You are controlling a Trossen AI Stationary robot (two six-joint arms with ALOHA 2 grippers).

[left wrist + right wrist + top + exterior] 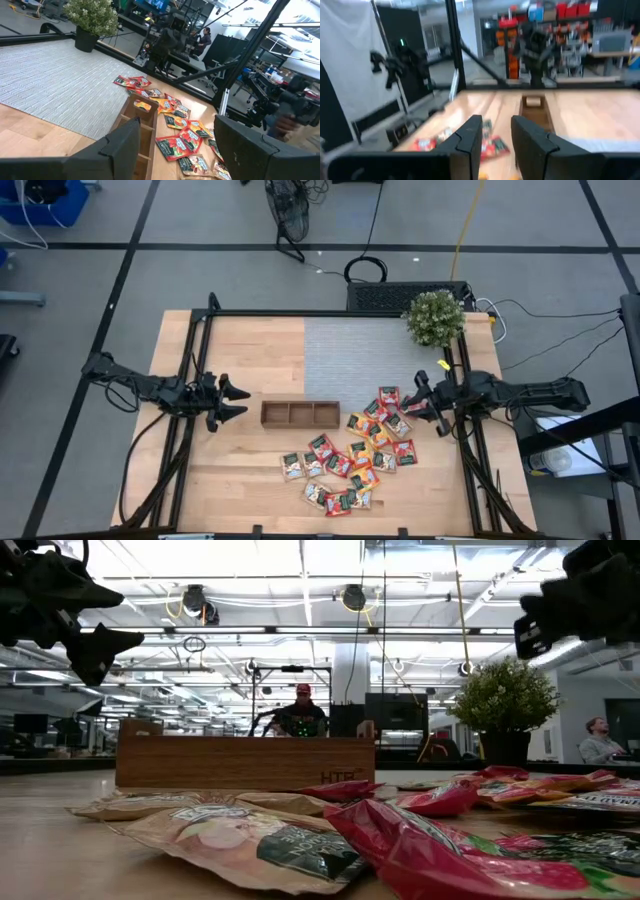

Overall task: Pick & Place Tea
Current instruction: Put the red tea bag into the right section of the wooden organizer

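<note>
Several tea sachets (pixel 350 460) in red, orange and green-and-white lie flat in a loose heap on the wooden table, right of centre and toward the near edge; they also fill the low view's foreground (pixel 300 840). My left gripper (pixel 238 400) hovers open at the table's left, pointing level toward the wooden tray (pixel 300 414), with nothing between its fingers (pixel 176 125). My right gripper (pixel 412 402) hovers at the table's right, just beyond the heap's far right end. Its fingers stand a little apart (pixel 497 122) with nothing between them.
The long three-compartment tray (pixel 245 762) lies between the two grippers, just beyond the heap. A grey mat (pixel 360 360) covers the far right of the table, with a potted plant (pixel 434 318) at its far right corner. People (pixel 303 710) are in the room beyond the table.
</note>
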